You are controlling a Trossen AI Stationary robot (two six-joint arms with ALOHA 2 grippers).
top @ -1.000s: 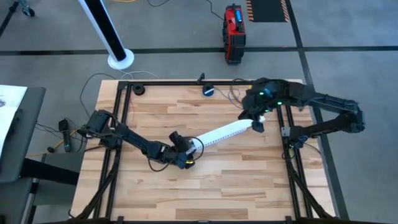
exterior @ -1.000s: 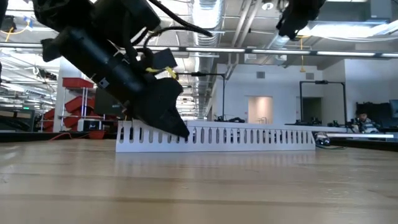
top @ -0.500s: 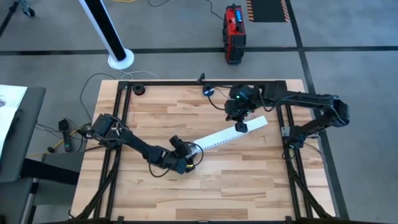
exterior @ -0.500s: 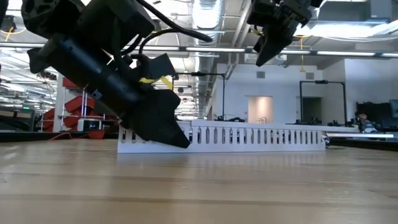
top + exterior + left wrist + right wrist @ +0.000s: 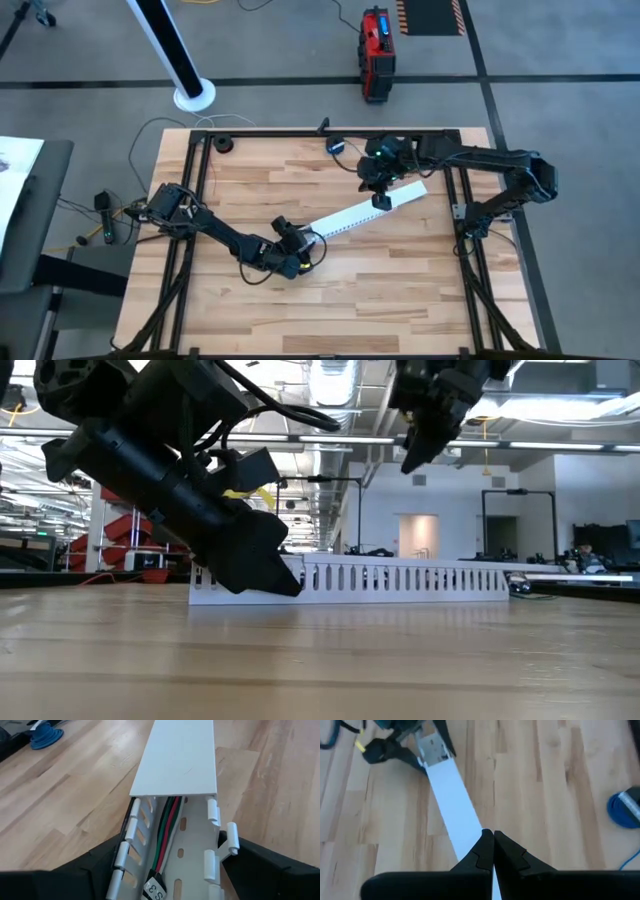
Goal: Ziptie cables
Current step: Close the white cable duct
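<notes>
Two tools: left tool [image 5: 300, 252] clamps the slotted white duct [image 5: 365, 209] holding cables [image 5: 167, 827]; right tool [image 5: 493, 840], closed and empty, hovers above it.

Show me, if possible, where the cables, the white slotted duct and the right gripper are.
cables [image 5: 167, 827]: left wrist view, the coloured wires inside the duct.
white slotted duct [image 5: 355, 215]: high view, middle of its lid.
right gripper [image 5: 493, 836]: right wrist view, where its shut fingertips meet.

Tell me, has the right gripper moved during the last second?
Yes. In the high view the right gripper has moved left along the white strip, away from the table's right frame rail.
</notes>
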